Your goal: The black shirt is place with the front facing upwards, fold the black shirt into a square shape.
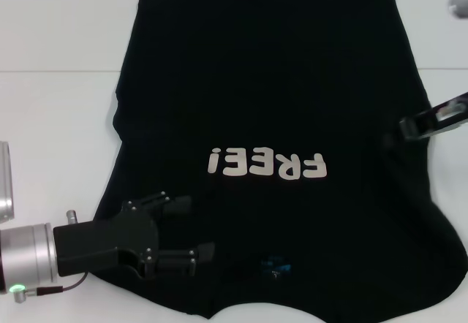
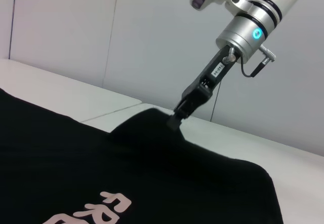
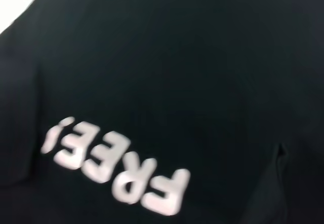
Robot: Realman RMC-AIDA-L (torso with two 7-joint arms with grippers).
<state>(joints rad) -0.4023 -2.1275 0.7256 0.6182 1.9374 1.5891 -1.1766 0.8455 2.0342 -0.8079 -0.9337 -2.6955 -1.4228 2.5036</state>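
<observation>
black shirt (image 1: 278, 89) flat on table (image 1: 51, 111); left gripper (image 1: 179, 232) open at near-left edge; right gripper (image 1: 406, 127) pinching its right edge.

The head view looks steeply down from above the near edge of the white table (image 1: 58, 111), taking in the whole black shirt (image 1: 270, 104). The left wrist view sits low near the cloth, looking across it to the right gripper (image 2: 174, 120) and a pale wall. The right wrist view hovers close above the lettering (image 3: 116, 165), which all three views share.
</observation>
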